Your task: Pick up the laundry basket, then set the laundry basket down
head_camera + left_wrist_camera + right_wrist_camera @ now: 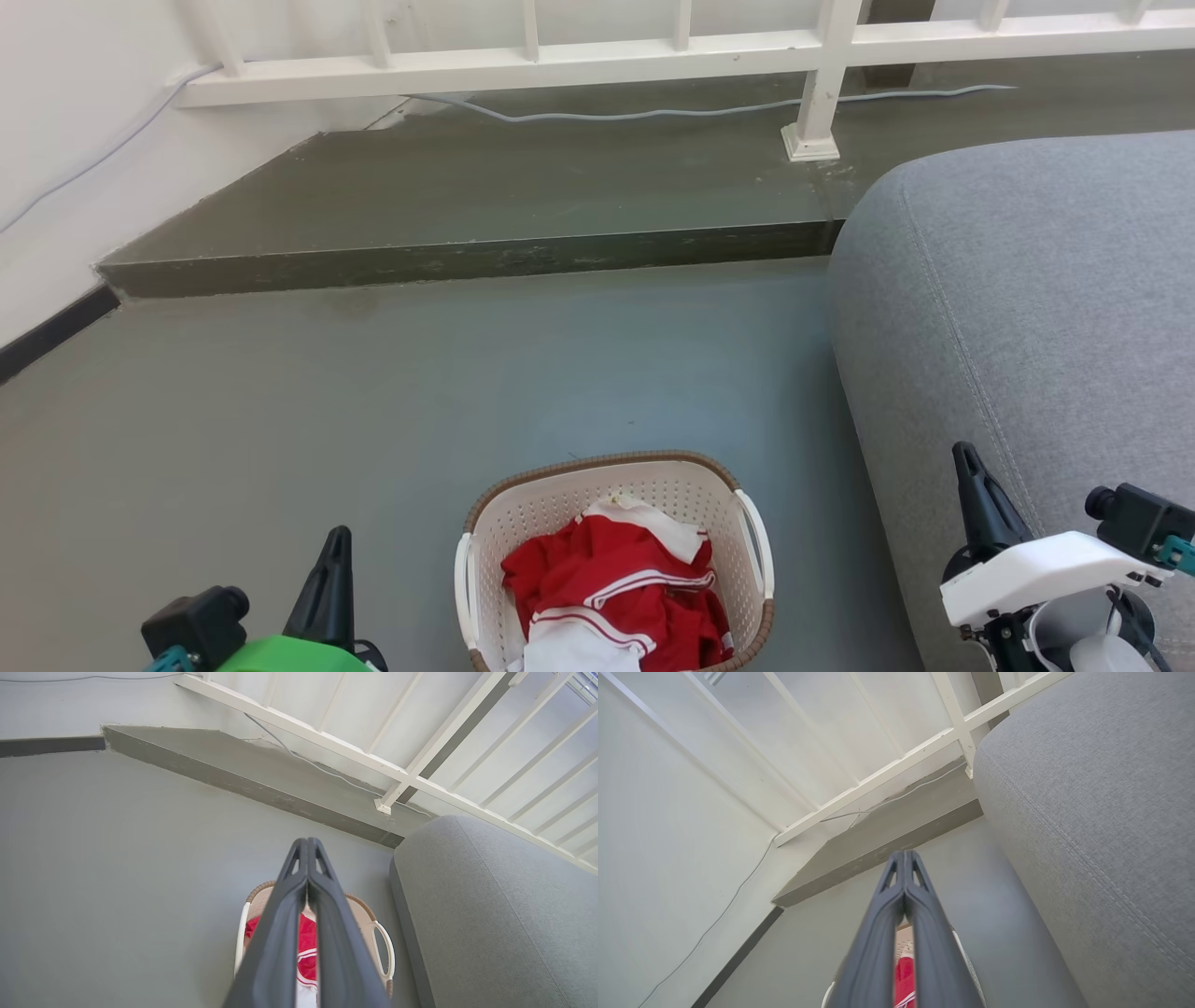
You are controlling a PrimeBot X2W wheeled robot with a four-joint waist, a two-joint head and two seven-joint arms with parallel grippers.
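Left gripper, fingers pressed together, hangs empty just left of the laundry basket, which sits on the floor between both arms. The right gripper, likewise closed on nothing, is farther off, by the grey sofa. The basket's white handles face outward, one toward each gripper.

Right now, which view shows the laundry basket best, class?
The head view: the laundry basket sits nearly whole, rim and both handles visible. In the left wrist view the left gripper covers its middle; in the right wrist view the right gripper hides most of it.
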